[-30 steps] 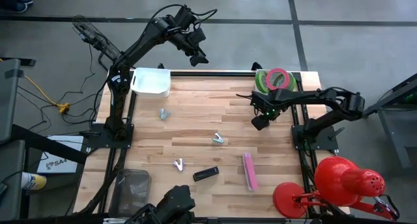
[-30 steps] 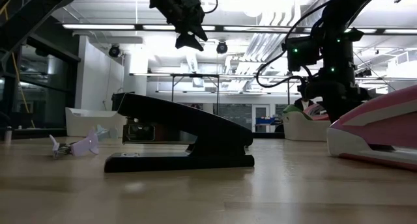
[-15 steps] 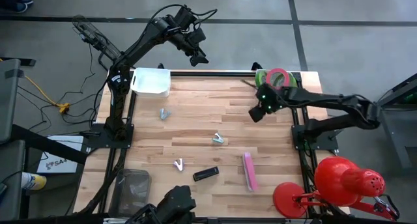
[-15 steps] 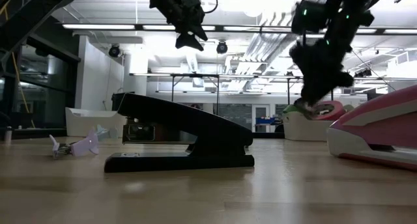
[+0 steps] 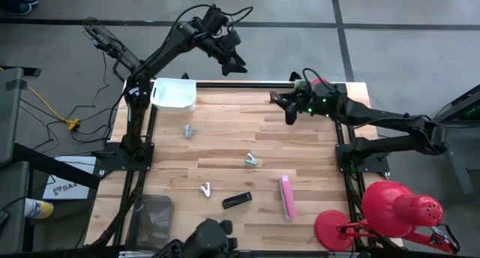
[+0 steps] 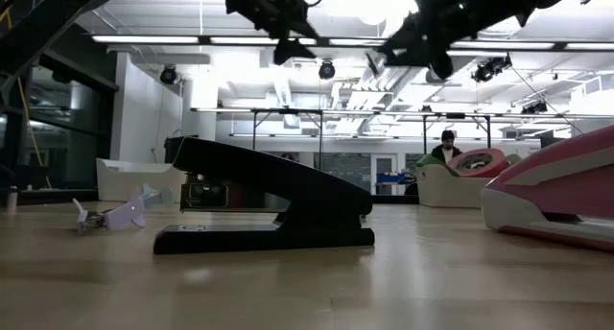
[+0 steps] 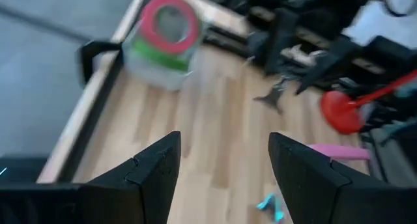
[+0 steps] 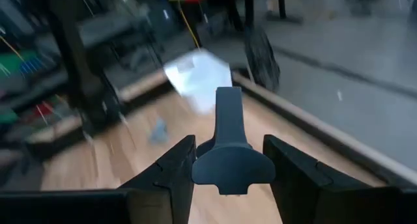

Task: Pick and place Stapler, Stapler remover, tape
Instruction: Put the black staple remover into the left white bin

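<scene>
My right gripper [image 5: 279, 104] hangs above the table's far right part, shut on a dark stapler remover [image 8: 225, 162]. My left gripper [image 5: 238, 63] is open and empty, high above the far edge. A black stapler [image 5: 237, 200] and a pink stapler [image 5: 286, 196] lie flat near the near edge. Three pale stapler removers [image 5: 188, 130], [image 5: 252, 160], [image 5: 205, 189] lie on the wood. A red tape roll [image 5: 321, 89] and a green one [image 5: 304, 93] rest on a container at the far right corner. My right gripper pinches the dark stapler remover by its wide end [image 8: 228, 172] between the two fingers. The narrow end [image 8: 225, 100] sticks out ahead of the fingertips. The remover is lifted clear of the table, as the left wrist view also shows [image 7: 270, 101].
A white bin [image 5: 174, 94] stands at the far left corner. A red desk lamp [image 5: 390, 209] sits off the near right corner. The black stapler [image 6: 269, 200] and pink stapler [image 6: 556, 200] fill the near foreground in the low view. A person [image 6: 446, 143] shows far behind the table.
My right gripper has risen from just above the table's right part and swung toward the far edge and leftward, turning as the arm stretched out. My left gripper has shifted slightly toward the right. The things on the table have stayed put.
</scene>
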{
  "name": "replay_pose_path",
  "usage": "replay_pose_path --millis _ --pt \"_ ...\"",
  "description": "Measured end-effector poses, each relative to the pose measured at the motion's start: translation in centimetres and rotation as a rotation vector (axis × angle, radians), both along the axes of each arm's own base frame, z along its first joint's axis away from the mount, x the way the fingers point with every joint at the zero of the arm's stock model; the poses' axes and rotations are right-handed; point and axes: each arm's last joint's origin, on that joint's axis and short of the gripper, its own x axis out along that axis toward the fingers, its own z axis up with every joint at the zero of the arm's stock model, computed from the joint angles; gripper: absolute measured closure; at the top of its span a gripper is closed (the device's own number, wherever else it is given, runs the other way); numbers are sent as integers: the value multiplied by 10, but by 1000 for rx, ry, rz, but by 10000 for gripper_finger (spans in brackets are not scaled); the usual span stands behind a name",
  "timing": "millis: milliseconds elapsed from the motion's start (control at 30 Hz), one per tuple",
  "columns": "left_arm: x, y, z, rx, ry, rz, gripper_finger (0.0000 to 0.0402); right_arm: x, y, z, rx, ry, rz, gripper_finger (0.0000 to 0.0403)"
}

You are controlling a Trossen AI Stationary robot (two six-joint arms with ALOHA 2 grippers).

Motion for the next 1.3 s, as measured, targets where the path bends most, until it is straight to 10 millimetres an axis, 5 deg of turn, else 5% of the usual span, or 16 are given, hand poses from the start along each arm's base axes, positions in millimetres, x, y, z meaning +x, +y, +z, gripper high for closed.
replay_pose_path --millis 300,567,1300 --pt "35 -37 11 108 -159 -201 173 2 -2 25 -123 -226 -10 253" --pt "59 -70 17 215 -207 -247 173 2 -1 30 -179 -258 9 253" --pt "73 -82 15 190 -205 -188 173 2 1 33 -233 -278 72 251"
